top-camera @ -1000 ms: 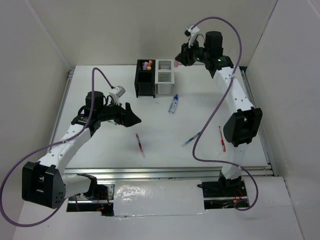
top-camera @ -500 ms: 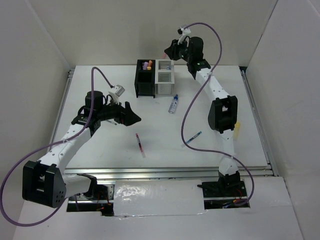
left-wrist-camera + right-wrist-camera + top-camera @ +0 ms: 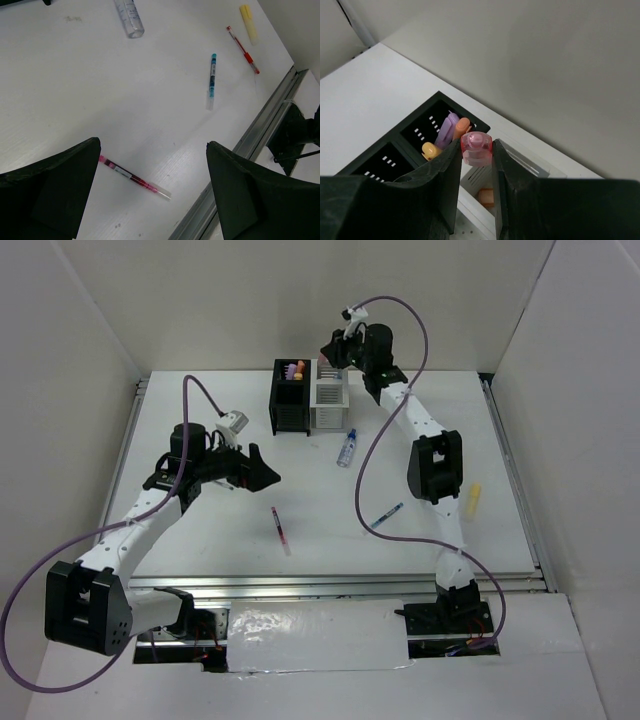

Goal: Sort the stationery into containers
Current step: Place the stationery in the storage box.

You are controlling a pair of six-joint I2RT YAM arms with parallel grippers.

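In the top view, we saw the left gripper (image 3: 262, 472) spread wide and empty at nine o'clock on the table (image 3: 320, 490); the right gripper (image 3: 330, 348) hung over the white box (image 3: 329, 395), which was joined to the black box (image 3: 291, 400), at twelve o'clock; the clear tube (image 3: 347, 448) lay at five o'clock from the white box; the pink pen (image 3: 280, 530) lay at six, the blue pen (image 3: 387, 515) at five, the yellow marker (image 3: 471, 498) at three.

In the left wrist view, we saw the jaws apart above the pink pen; a red pen (image 3: 242, 49) lay beside the yellow marker at one o'clock.

In the right wrist view, we saw the fingers clamped on a pink marker (image 3: 476, 142), held upright; purple, orange and yellow markers stood in the black box at nine o'clock from it.
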